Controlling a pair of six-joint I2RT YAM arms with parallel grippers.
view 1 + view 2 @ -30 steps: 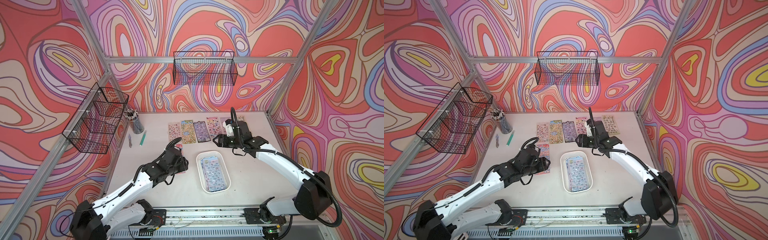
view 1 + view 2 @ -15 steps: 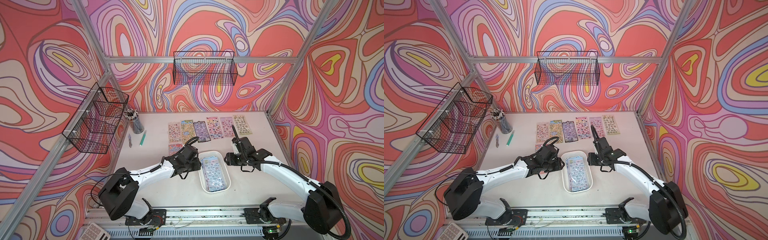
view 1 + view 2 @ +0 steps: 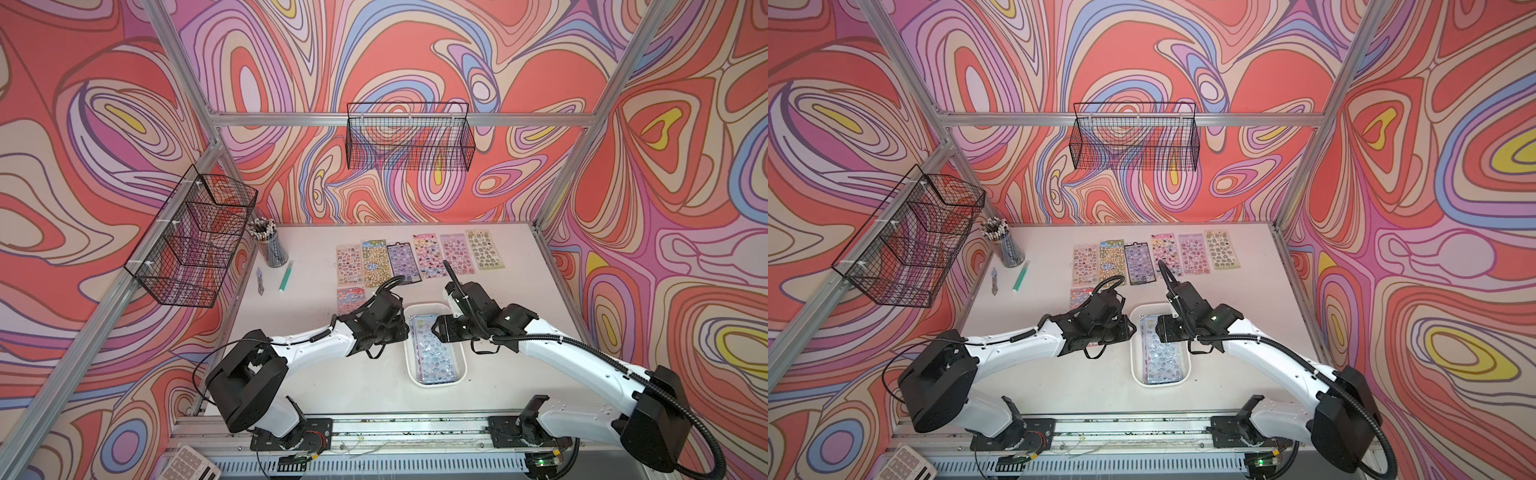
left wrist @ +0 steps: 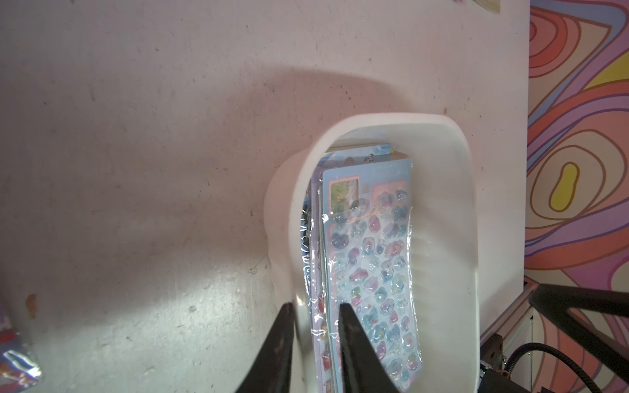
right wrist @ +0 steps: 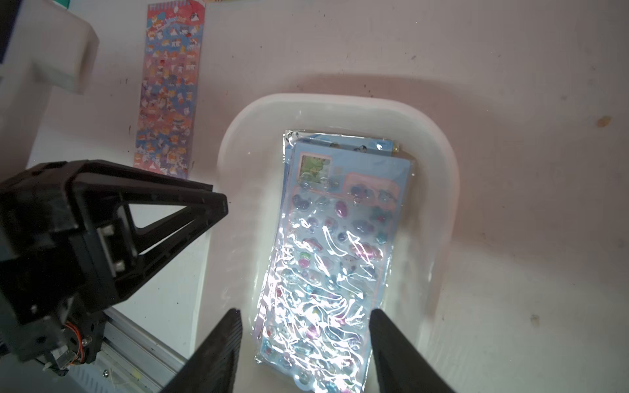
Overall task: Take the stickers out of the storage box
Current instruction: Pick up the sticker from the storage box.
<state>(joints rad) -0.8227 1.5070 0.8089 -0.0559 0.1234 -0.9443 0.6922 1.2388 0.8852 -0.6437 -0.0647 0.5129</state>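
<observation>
Swirl-papered walls close round a white table (image 3: 519, 374); in both top views the box (image 3: 409, 363) sits just toward 5 o'clock of centre, with stickers (image 3: 434, 357) stacked inside; more sheets (image 3: 419, 257) lie in a row at 12 o'clock; a cup (image 3: 274, 253) of pencils (image 3: 262, 226) stands at 10 o'clock. Left wrist: left gripper (image 4: 316, 306), jaws close-set astride the box wall; pinching or not, I cannot tell. Right wrist: right gripper (image 5: 304, 313) released, jaws spread wide, a finger either side of the stack.
</observation>
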